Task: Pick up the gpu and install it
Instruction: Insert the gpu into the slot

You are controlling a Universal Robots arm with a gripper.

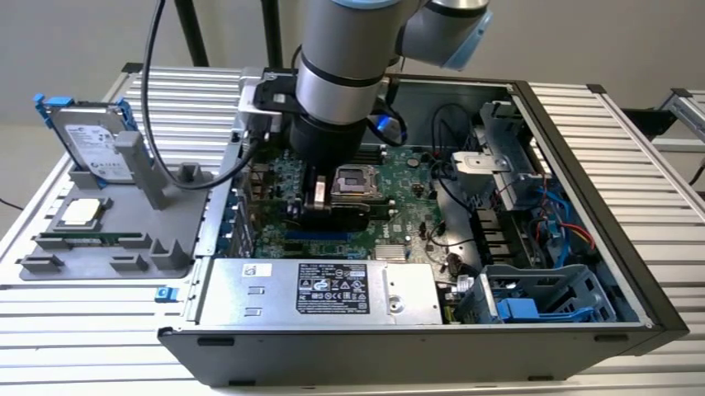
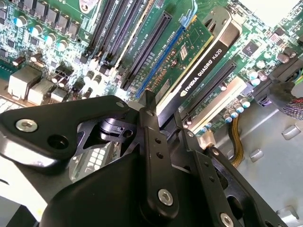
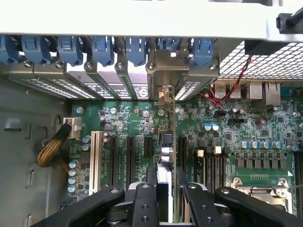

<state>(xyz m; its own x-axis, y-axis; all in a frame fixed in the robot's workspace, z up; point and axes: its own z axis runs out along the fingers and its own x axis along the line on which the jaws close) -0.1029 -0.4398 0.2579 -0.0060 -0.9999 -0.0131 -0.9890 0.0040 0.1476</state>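
The gpu (image 1: pixel 337 218) stands on edge inside the open computer case (image 1: pixel 573 330), over the motherboard (image 1: pixel 410 216). My gripper (image 1: pixel 319 196) is shut on its upper edge. In the second wrist view the gpu (image 2: pixel 199 59) shows its green board and black shroud, with its lower edge along the blue slot (image 2: pixel 158 66); my gripper (image 2: pixel 163 120) clamps its near end. In the first wrist view the gpu (image 3: pixel 166 151) is seen edge-on between my gripper (image 3: pixel 168 185) fingers, and its silver bracket (image 3: pixel 163 82) lines up with the rear slot openings. Whether the card sits fully in the slot I cannot tell.
A grey tray (image 1: pixel 66 264) at the exterior view's left holds a hard drive in a blue frame (image 1: pixel 94 136), a processor (image 1: pixel 82 213) and a memory stick (image 1: pixel 105 238). Inside the case are the power supply (image 1: pixel 319 289), processor socket (image 1: pixel 358 180), drive cage (image 1: pixel 540 301) and loose cables (image 1: pixel 451 177).
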